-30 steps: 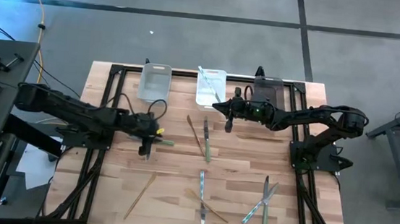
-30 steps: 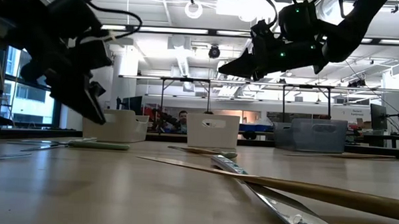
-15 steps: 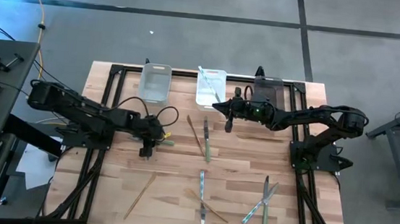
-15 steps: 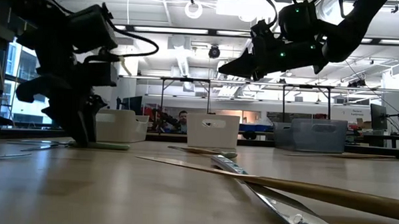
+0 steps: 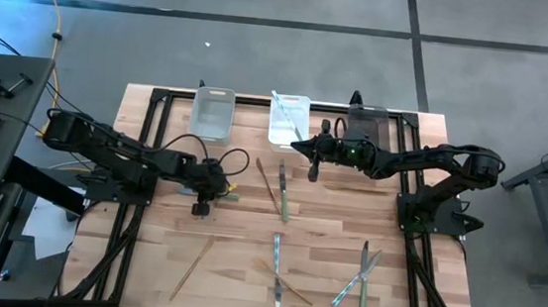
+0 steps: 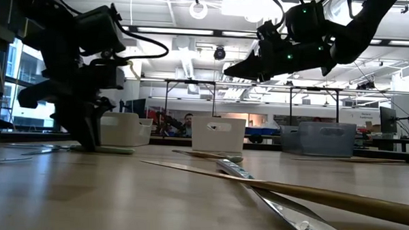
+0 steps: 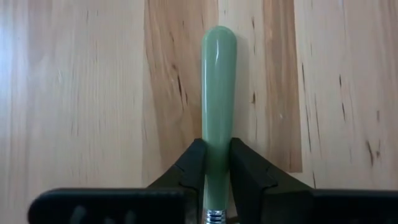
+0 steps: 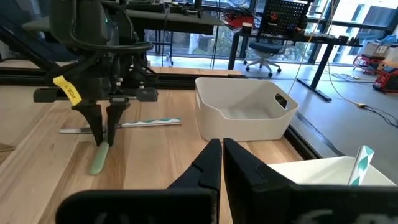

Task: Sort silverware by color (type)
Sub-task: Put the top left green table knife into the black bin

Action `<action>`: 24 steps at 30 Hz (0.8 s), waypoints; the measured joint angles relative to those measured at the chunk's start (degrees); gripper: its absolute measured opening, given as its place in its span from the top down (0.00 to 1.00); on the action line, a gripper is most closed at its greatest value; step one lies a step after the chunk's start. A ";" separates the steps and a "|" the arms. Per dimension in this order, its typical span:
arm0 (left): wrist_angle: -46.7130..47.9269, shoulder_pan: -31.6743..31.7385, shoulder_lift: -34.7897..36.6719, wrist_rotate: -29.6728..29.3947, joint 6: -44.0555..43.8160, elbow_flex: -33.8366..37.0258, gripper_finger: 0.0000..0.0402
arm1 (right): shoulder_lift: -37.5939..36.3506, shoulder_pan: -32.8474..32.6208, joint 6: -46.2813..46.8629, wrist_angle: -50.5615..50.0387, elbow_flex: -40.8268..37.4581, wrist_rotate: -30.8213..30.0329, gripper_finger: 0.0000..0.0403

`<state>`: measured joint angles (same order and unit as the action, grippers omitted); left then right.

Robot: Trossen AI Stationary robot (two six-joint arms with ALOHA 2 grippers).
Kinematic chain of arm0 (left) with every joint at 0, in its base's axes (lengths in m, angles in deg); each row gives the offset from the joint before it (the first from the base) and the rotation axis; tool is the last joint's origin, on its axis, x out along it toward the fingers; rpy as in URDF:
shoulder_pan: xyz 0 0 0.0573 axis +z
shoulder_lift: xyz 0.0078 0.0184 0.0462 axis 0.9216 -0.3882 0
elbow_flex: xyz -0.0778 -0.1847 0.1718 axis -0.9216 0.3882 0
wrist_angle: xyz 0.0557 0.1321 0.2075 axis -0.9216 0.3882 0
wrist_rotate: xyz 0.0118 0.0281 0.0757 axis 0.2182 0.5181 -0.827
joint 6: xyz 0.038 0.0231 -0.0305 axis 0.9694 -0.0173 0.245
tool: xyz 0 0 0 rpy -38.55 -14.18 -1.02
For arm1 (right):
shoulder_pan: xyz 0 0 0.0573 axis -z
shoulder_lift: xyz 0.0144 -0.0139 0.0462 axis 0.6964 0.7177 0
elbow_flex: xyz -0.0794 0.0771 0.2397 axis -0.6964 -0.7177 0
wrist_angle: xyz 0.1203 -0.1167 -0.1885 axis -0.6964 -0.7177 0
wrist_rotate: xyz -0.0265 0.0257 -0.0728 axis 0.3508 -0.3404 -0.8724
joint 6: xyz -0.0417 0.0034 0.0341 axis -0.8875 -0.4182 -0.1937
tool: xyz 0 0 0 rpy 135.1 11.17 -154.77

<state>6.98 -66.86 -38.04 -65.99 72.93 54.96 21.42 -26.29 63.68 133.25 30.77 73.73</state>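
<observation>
Beside the white bin (image 8: 245,114), left gripper (image 7: 216,171) pinches green-handled knife (image 7: 217,93).

My left gripper (image 6: 89,139) is down at the wooden table top (image 6: 120,194), tips at the flat pale-green cutlery handle (image 6: 111,150); can't tell from here whether they're clamped on it. My right gripper (image 6: 235,69) hangs high, well above the table. Long gold-tan cutlery piece (image 6: 290,192) lies diagonal up front, crossed by a silver-bladed piece (image 6: 269,206). Two white plastic bins (image 6: 125,129) (image 6: 219,134) and a grey bin (image 6: 325,140) line the far edge.
</observation>
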 joint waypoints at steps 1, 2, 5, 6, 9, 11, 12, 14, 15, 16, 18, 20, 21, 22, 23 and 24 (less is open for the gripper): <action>0.49 0.02 -0.10 0.02 0.51 -0.50 0.91 | 0.00 0.03 -0.06 0.02 0.00 0.00 1.00; 0.84 0.02 -0.12 0.00 0.88 -1.11 0.91 | 0.00 0.04 -0.17 0.00 0.00 0.00 1.00; 2.76 0.02 -0.32 -0.11 2.27 -2.70 0.91 | 0.00 0.04 -0.19 0.00 0.00 0.00 1.00; 3.51 0.03 -0.37 -0.32 2.49 -3.23 0.91 | 0.00 0.04 -0.18 -0.03 0.00 0.00 1.00; 4.20 0.09 -0.32 -0.43 2.29 -4.60 0.91 | 0.00 0.04 -0.17 -0.63 0.00 0.00 1.00; 5.23 0.09 -0.28 -0.33 1.71 -5.22 0.91 | 0.00 0.04 -0.17 -1.13 0.00 0.00 1.00; 5.79 0.09 -0.28 -0.31 1.30 -5.51 0.91 | 0.00 0.04 -0.17 -1.50 0.00 0.00 1.00; 5.70 0.07 -0.26 -0.19 0.44 -5.89 0.91 | 0.00 0.04 0.03 -2.26 0.00 0.00 1.00; 5.46 0.07 -0.26 -0.15 0.23 -5.96 0.91 | 0.00 0.04 0.45 -2.47 0.00 -0.01 1.00; 5.40 0.07 -0.26 -0.13 -0.12 -6.05 0.91 | 0.00 0.04 0.60 -2.72 0.00 -0.01 1.00; 5.22 0.07 -0.24 -0.11 -0.85 -6.14 0.91 | 0.00 0.04 0.65 -3.77 0.00 -0.01 1.00; 4.20 0.07 -0.19 0.03 -1.71 -6.17 0.92 | 0.00 0.04 0.63 -4.58 0.01 0.00 1.00; 3.25 0.07 -0.19 0.04 -2.37 -6.13 0.93 | 0.00 0.04 0.50 -5.26 0.02 0.00 1.00; 1.62 0.07 -0.18 0.06 -2.88 -5.88 0.94 | 0.00 0.04 0.42 -6.26 0.02 0.00 1.00; -0.37 0.07 -0.16 0.21 -3.41 -5.35 0.95 | 0.00 0.04 0.42 -7.34 0.02 0.00 1.00; -2.11 0.07 -0.15 0.63 -3.88 -4.75 0.97 | 0.00 0.04 0.42 -8.28 0.02 0.00 1.00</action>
<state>4.87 -66.80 -38.19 -65.36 69.06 50.21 21.42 -26.25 64.09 124.97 30.79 73.73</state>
